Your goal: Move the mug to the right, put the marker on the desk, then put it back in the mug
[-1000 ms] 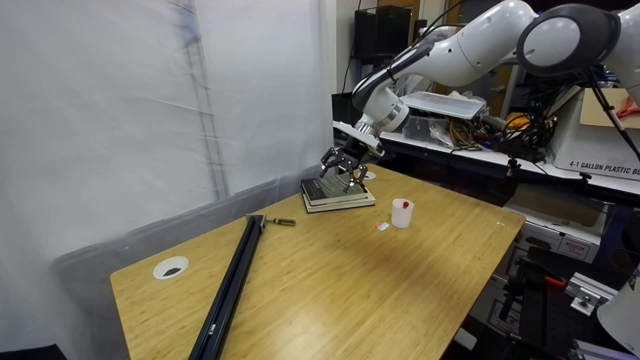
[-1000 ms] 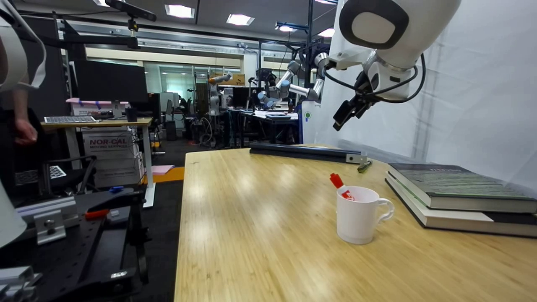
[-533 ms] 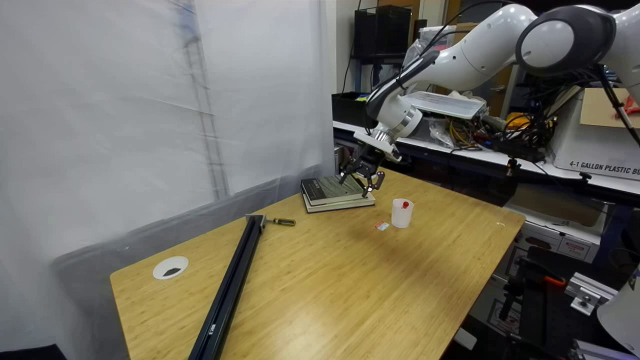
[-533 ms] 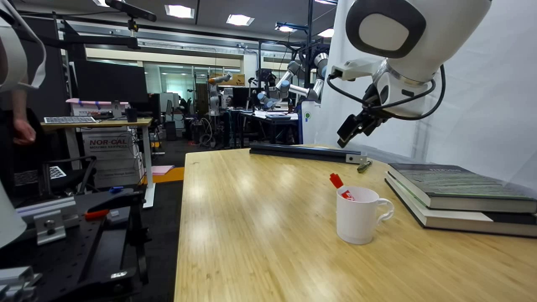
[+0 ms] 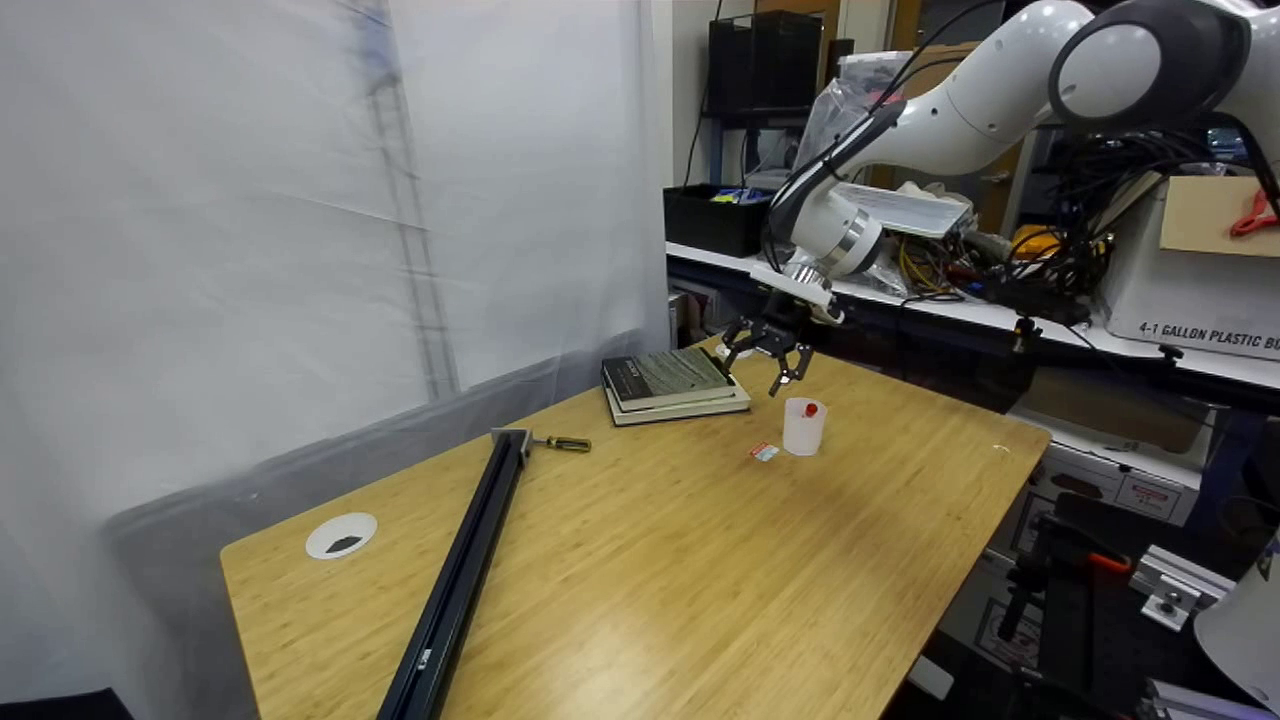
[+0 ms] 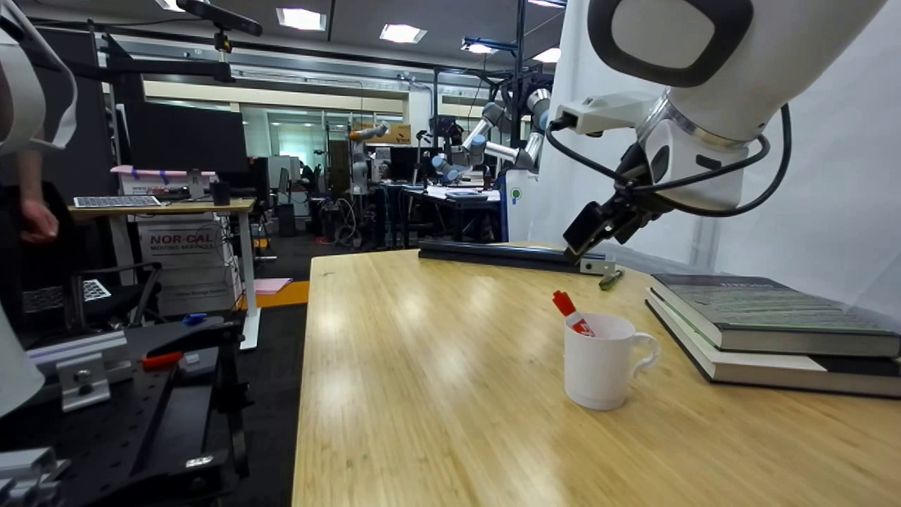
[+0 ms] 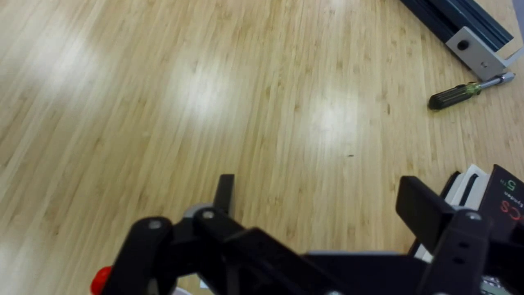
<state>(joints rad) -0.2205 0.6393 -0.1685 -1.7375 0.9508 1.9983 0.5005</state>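
Box (image 6: 184,264): "NOR-CAL"; carton (image 5: 1185,285): "4-1 GALLON"; book (image 7: 500,198): "5"

Bright ceiling lights (image 6: 302,19), glare on desk (image 7: 204,94)

White sheeting (image 5: 250,230), ceiling lights (image 6: 403,33), dark floor (image 6: 278,394)

The mug (image 6: 597,373) hides part of the marker (image 6: 564,303)
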